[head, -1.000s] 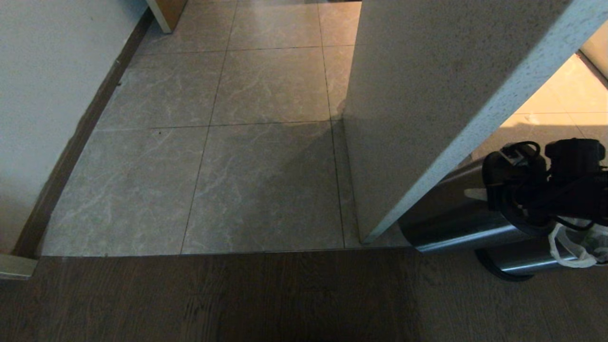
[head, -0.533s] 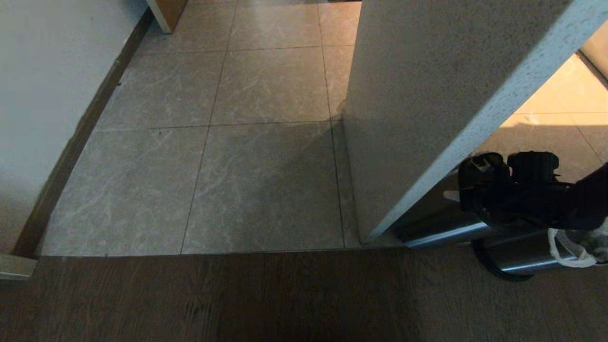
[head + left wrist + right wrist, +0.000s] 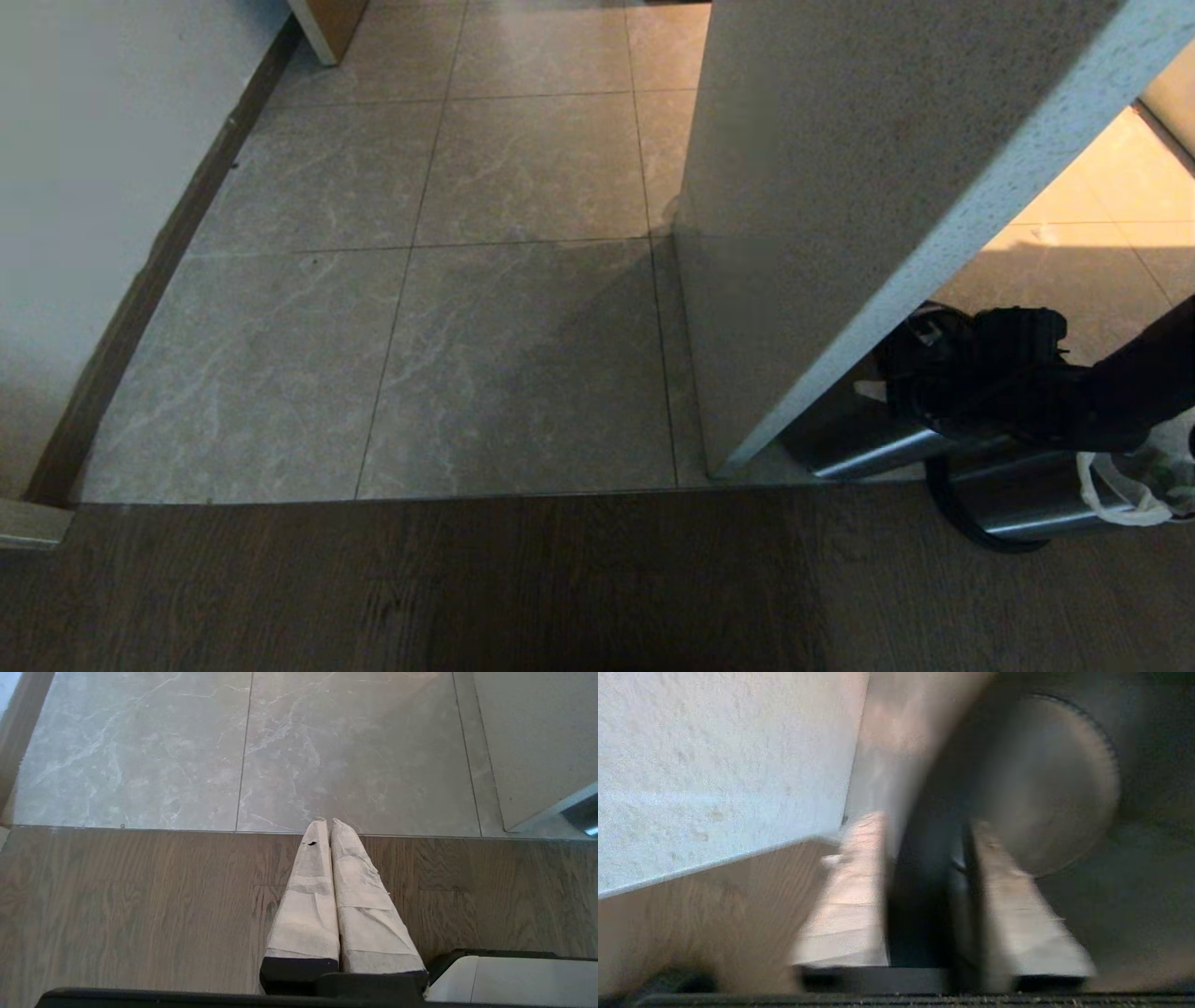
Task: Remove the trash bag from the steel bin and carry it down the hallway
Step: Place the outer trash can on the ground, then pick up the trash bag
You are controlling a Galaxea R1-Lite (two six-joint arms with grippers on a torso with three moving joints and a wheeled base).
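The steel bin (image 3: pixel 1018 509) stands at the lower right on the wood floor, and the trash bag's white loop handles (image 3: pixel 1120 493) hang over its rim. Left of it, a second shiny steel piece (image 3: pixel 868 450) sits low against the wall corner. My right gripper (image 3: pixel 882 387) is just above that piece. In the right wrist view its fingers stand apart, the gripper (image 3: pixel 924 823) straddling a black rim (image 3: pixel 924 896) beside a round steel face (image 3: pixel 1055 779); the view is blurred. My left gripper (image 3: pixel 325 821) is shut and empty over the floor. The hallway tiles (image 3: pixel 523 364) stretch ahead.
A speckled white wall corner (image 3: pixel 840 187) juts out right beside the bin. Another white wall with dark baseboard (image 3: pixel 140 299) runs along the left. Dark wood flooring (image 3: pixel 560 588) meets the tiles at a straight seam. My own white base (image 3: pixel 514 980) shows by the left gripper.
My right gripper has moved down and left toward the wall corner, and the steel piece under it has shifted a little. The bin, the bag and the left arm have stayed put.
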